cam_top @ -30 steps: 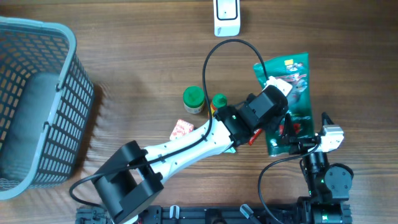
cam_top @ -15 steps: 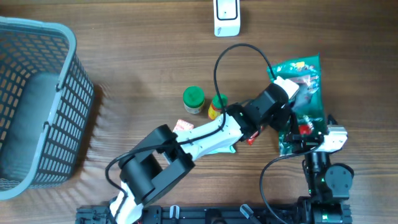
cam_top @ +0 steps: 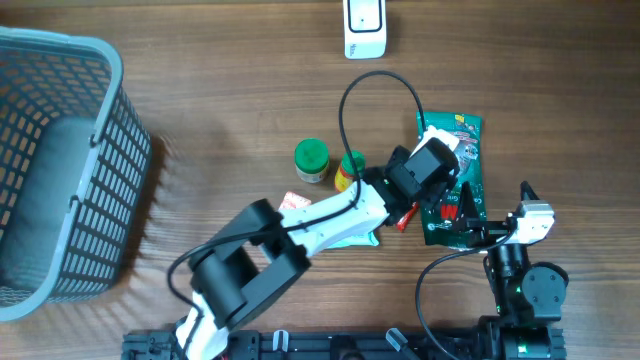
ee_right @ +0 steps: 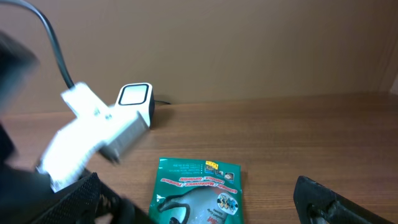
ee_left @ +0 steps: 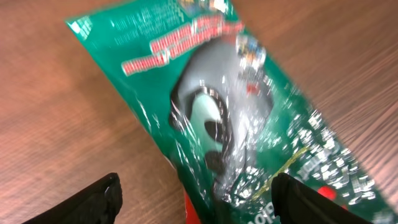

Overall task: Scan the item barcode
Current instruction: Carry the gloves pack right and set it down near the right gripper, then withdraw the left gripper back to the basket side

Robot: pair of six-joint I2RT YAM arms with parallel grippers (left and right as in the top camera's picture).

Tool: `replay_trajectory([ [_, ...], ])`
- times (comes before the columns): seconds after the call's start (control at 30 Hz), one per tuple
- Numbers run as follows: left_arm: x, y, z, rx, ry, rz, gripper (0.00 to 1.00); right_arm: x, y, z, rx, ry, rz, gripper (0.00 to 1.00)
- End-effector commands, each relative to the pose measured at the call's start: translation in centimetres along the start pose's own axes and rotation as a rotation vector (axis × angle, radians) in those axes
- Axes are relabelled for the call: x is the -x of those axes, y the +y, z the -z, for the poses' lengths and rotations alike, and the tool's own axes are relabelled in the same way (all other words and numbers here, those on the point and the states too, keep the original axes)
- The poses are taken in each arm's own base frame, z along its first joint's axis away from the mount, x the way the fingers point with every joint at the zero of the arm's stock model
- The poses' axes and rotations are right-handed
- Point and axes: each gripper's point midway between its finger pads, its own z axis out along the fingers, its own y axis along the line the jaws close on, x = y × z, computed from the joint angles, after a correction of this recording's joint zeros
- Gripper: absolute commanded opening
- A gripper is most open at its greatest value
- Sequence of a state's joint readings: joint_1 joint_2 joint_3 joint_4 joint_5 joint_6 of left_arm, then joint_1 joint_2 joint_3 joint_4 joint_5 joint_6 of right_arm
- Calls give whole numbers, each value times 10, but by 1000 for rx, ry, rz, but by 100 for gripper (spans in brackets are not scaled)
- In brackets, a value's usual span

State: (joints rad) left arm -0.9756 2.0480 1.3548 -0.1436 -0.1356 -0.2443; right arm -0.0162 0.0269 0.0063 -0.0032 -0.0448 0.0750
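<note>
Tabletop (cam_top: 200, 80) of brown wood lies under you, tan wall (ee_right: 249, 43) behind. Basket (cam_top: 60, 160) sits far left, scanner (cam_top: 364, 28) at the far edge, green-lidded jar (cam_top: 312, 160) mid-table. Right of it, green packet (cam_top: 455, 180) lies flat under your left gripper (ee_left: 199, 199), jaws wide; half a second ago they clamped it, farther right. Right gripper (ee_right: 208, 202) gapes empty nearby.

2 bottles (cam_top: 312, 160), left arm (cam_top: 330, 215) crowd pouch's (cam_top: 463, 135) left; table (cam_top: 570, 130) right free.

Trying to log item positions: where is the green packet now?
Overhead view: the green packet lies on the right side of the table, beneath the left gripper, right of the yellow bottle.
</note>
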Motion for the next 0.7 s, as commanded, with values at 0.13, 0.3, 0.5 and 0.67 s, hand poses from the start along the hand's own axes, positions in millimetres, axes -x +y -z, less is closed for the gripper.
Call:
replay_trajectory([
  [0.13, 81, 68, 93, 110, -178, 42, 91, 3, 4, 1, 20, -14, -5, 100],
  [0.3, 150, 111, 220, 263, -459, 9, 100, 3, 4, 1, 20, -14, -4, 100],
  [0.5, 197, 167, 377, 474, -804, -31, 100, 3, 4, 1, 20, -14, -4, 100],
  [0.67, 183, 250, 426, 789, -750, -120, 100, 3, 4, 1, 20, -14, -4, 100],
])
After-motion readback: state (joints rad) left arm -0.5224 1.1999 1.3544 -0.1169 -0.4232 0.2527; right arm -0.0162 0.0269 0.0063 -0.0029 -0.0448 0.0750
